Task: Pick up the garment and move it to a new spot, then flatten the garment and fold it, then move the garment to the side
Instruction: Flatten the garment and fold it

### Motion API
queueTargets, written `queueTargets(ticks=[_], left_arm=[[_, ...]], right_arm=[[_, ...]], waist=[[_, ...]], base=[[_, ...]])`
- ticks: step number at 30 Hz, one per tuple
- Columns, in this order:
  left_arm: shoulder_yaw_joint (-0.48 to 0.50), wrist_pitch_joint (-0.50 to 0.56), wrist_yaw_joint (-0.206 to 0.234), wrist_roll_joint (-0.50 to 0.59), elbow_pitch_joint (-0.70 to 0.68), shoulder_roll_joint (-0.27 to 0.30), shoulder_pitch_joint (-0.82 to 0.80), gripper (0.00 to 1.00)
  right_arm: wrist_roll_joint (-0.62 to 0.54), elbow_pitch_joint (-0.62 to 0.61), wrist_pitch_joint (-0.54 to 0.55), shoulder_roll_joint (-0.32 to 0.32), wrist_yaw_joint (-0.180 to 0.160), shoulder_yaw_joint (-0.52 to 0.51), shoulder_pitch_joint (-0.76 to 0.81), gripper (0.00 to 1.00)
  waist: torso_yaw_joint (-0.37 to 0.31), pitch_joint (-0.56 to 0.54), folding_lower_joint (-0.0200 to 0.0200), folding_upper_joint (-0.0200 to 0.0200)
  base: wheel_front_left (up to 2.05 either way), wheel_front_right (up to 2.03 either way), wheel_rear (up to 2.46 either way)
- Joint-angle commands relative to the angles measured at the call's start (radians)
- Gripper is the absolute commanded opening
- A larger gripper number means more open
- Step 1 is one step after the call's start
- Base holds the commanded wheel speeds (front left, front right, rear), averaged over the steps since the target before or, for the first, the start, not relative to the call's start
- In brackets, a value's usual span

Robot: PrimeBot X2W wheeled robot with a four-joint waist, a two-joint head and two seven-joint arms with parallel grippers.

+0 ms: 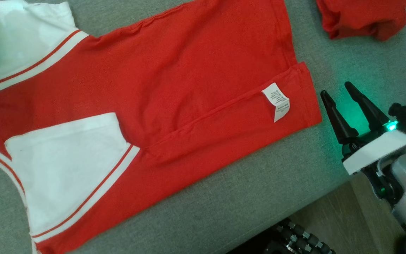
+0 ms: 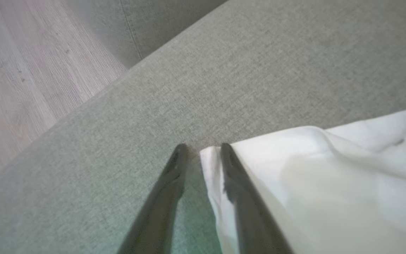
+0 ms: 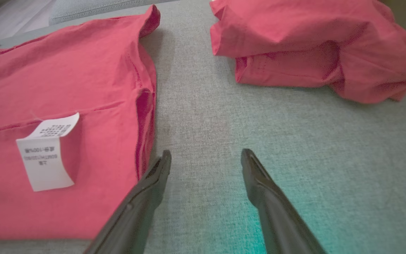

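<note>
- Lying flat across the grey seat (image 1: 259, 197), the garment (image 1: 174, 81) is light, limp jersey that should sag and crease when lifted.
- The left hand (image 2: 203, 146), jaws half-parted, straddles the corner of the far-left white sleeve (image 2: 330, 169), not yet pinching it.
- The right hand (image 1: 336, 88), wide open and empty, hovers just right of the hem (image 1: 310, 95), probably a firmer edge to pinch.

Only readable bit is the white care label (image 3: 46, 155) on the red shirt (image 3: 65, 70), left of frame: upside-down small print, just "100%" legible.

Red garment (image 1: 189, 70) with white, red-striped sleeves (image 1: 65, 169) on grey woven couch (image 1: 224, 204).
</note>
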Motion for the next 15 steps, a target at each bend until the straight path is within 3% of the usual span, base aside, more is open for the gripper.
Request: queueTargets(ticks=[1, 2, 3, 6, 15], left_arm=[[0.029, 0.030, 0.007, -0.006, 0.000, 0.055, 0.006, 0.33], [0.032, 0.038, 0.009, -0.017, -0.006, 0.054, 0.009, 0.06], [0.035, 0.043, 0.011, -0.026, -0.012, 0.053, 0.013, 0.00], [0.040, 0.032, 0.003, -0.038, -0.043, 0.051, 0.018, 0.00], [0.028, -0.145, -0.050, 0.008, -0.106, 0.013, -0.025, 0.00]], right_arm=[[0.009, -0.007, -0.013, -0.026, -0.001, 0.002, 0.020, 1.00], [0.010, -0.004, -0.013, -0.028, -0.001, -0.002, 0.018, 1.00], [0.010, -0.002, -0.013, -0.030, -0.001, -0.007, 0.017, 1.00], [0.009, 0.000, -0.013, -0.036, -0.001, -0.022, 0.014, 1.00], [0.057, -0.033, -0.008, -0.066, -0.001, -0.043, -0.059, 1.00]], waist=[[0.003, -0.002, 0.0000, 0.0000], [0.005, -0.004, 0.0000, 0.0000], [0.008, -0.006, 0.0000, 0.0000], [0.017, -0.014, 0.0000, 0.0000], [0.069, -0.050, 0.0000, 0.0000]], base=[[0.00, 0.00, 0.00], [0.00, 0.00, 0.00], [0.00, 0.00, 0.00], [0.00, 0.00, 0.00], [0.00, 0.00, 0.00]])
